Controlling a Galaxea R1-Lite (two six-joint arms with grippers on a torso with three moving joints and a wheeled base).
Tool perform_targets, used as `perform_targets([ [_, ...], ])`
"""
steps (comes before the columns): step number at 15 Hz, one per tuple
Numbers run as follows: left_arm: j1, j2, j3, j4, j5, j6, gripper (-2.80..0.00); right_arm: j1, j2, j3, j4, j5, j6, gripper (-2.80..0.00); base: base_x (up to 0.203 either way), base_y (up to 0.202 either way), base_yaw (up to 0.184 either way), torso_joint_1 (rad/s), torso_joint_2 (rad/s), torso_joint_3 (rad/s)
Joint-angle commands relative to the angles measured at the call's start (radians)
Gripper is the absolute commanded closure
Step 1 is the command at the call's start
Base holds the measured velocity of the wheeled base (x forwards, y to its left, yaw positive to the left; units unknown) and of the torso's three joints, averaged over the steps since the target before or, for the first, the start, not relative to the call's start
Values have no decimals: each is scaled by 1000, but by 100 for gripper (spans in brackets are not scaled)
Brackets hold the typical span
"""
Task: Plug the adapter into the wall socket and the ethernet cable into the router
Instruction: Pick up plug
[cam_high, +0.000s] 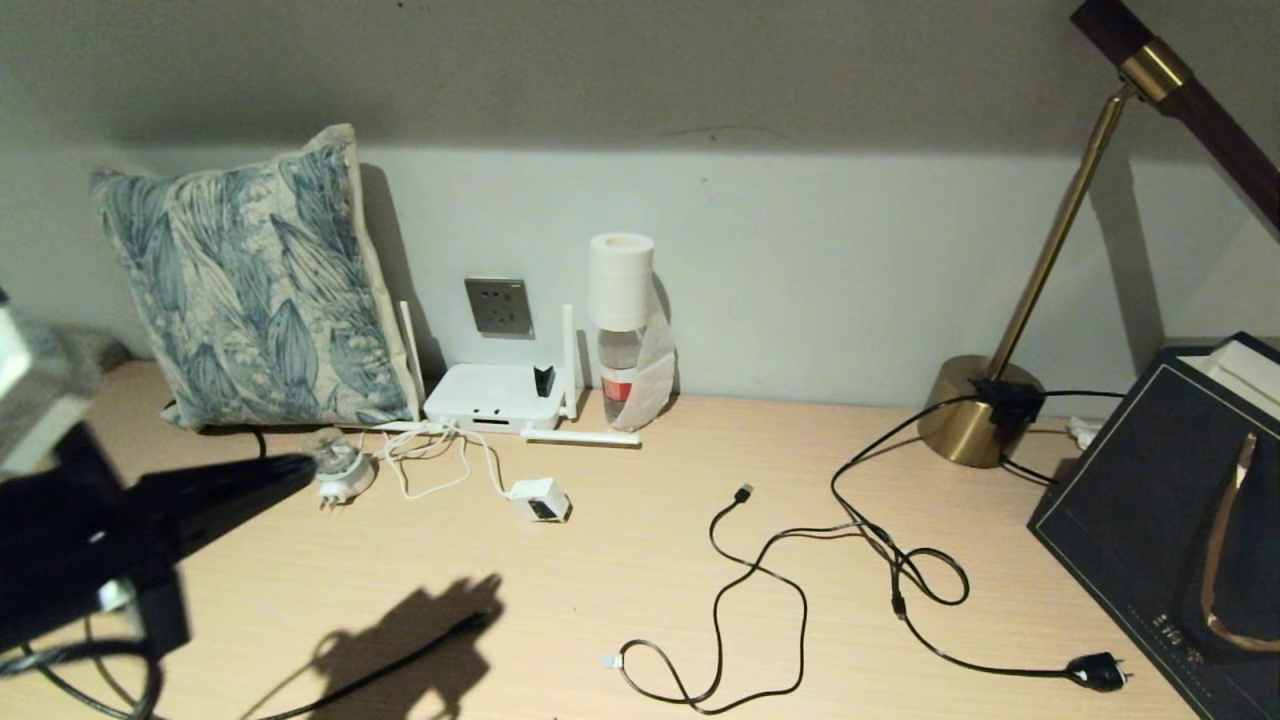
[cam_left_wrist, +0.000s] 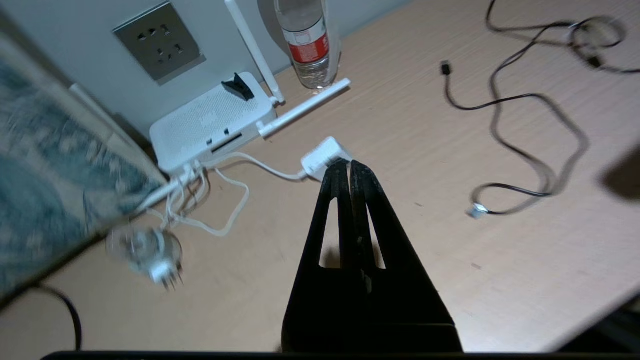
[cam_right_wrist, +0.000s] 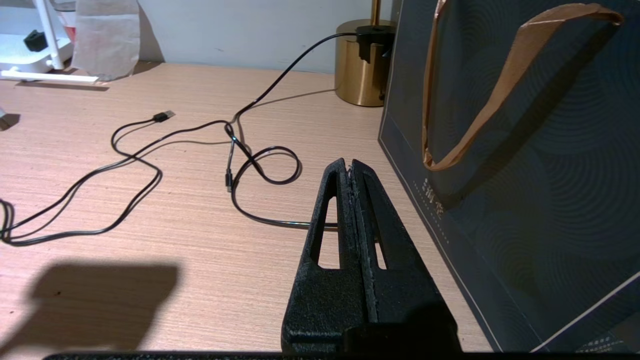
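- The left gripper (cam_high: 300, 468) is nearest, reaching in from the left above the desk (cam_high: 640, 610), its jaws pressed together and empty; in the left wrist view its tip points toward the adapter (cam_left_wrist: 324, 156).
- The adapter lies loose on the desk, its thin white cord running back to the router (cam_high: 495, 398).
- The router sits against the wall, right below the wall socket (cam_high: 498, 306), which is empty.
- A round travel plug (cam_high: 343, 470) lies beside the pillow (cam_high: 245, 285).
- The right gripper (cam_right_wrist: 350, 167) hangs closed and empty beside the dark paper bag (cam_right_wrist: 525, 150).
- Thin black cables (cam_high: 760, 590) sprawl across mid-desk.
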Motion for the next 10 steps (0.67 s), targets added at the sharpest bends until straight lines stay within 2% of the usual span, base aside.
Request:
perform_targets([
  [1,-9,443,-153,-50,-39,131,0,0,0,26,-1,0,-1,0,0,0,0,0,0,0],
  [3,-6,602,-300,-15,-101,315,0,0,0,26,-1,0,-1,0,0,0,0,0,0,0],
  [5,2,654,-417,200,-191,471,0,0,0,26,-1,0,-1,0,0,0,0,0,0,0],
  [7,33,671,-491,380,-237,633,0,0,0,26,-1,0,-1,0,0,0,0,0,0,0],
  [8,51,688,-521,444,-244,694,0,0,0,26,-1,0,-1,0,0,0,0,0,0,0],
  [10,69,728,-602,547,-247,769,0,0,0,26,-1,0,-1,0,0,0,0,0,0,0],
])
